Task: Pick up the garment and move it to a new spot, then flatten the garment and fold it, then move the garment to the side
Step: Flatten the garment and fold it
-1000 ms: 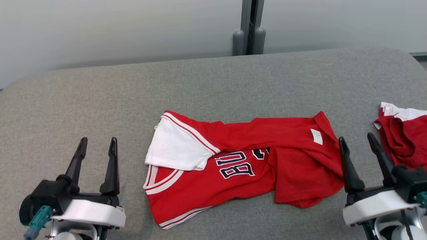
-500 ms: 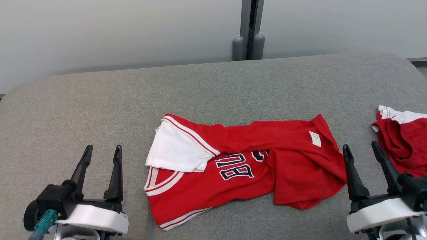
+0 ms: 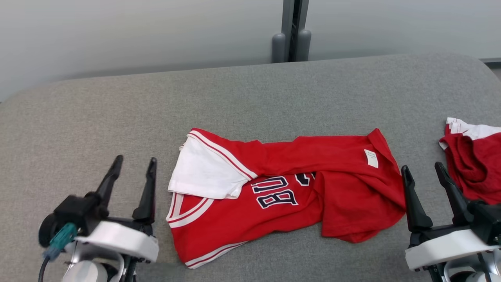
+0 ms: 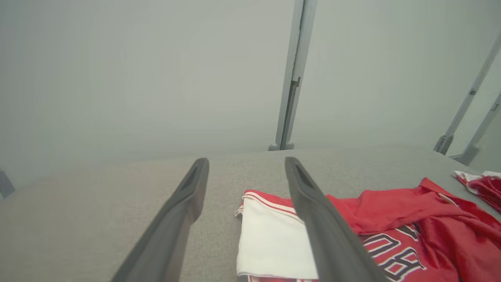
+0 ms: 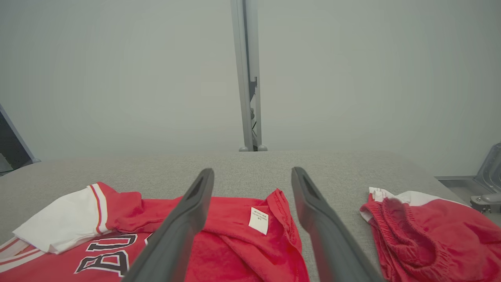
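Head looks down; 2 wrist views share garment [image 3: 282, 219].

garment [image 3: 352, 203]: soft matt cloth | table [image 3: 274, 98]: coarse-woven grey fabric, matt | left tool [image 3: 135, 160]: smooth matt dark plastic

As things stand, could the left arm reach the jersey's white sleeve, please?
Probably yes: the left gripper stands open just beside the white sleeve, with bare grey table between them and nothing lying on it.
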You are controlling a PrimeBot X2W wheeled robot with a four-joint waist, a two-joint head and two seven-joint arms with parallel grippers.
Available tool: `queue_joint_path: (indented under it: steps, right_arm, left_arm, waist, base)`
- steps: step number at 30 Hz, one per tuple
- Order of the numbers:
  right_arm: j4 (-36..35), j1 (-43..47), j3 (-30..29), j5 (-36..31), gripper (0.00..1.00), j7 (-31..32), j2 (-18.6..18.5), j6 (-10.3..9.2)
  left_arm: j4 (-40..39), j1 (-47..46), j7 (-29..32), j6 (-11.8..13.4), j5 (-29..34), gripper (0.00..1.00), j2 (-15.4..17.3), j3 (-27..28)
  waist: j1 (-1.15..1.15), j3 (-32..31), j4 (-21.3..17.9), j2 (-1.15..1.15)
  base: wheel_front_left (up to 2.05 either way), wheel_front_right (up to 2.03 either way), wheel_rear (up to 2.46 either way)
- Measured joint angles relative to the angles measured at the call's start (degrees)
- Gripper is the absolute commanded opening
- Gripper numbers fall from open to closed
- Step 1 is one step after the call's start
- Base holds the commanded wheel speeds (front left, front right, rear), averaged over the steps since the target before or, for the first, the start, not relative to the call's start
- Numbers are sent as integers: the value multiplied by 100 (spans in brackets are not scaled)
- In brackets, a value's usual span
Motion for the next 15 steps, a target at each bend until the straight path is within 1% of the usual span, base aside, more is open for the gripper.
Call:
queue_joint_path:
  steps: [2,4,7,10,15]
  right_arm:
    - [-4,-48,62,4,100,-3,2,0]
    - [1,-90,112,10,100,-10,2,0]
    - [32,-175,177,55,100,-42,8,0]
    - [94,-212,197,75,100,-73,4,0]
    - [186,-293,207,115,100,-148,5,0]
  left_arm:
    - [215,-187,300,-146,-114,100,-5,-119]
    - [553,-304,739,-304,-256,100,2,-274]
    - [957,-505,1098,-501,-534,100,-62,-346]
    - [1358,-688,1311,-625,-743,100,-62,-315]
    - [1809,-926,1478,-726,-962,100,-29,-199]
  waist:
    - [0,70,-43,0]
    - [0,151,-106,0]
    - [0,295,-218,0]
    - [0,453,-335,0]
    - [0,693,-511,0]
  base:
    - [0,0,0]
    - [0,0,0]
    - [0,0,0]
    - [0,0,0]
    - [0,0,0]
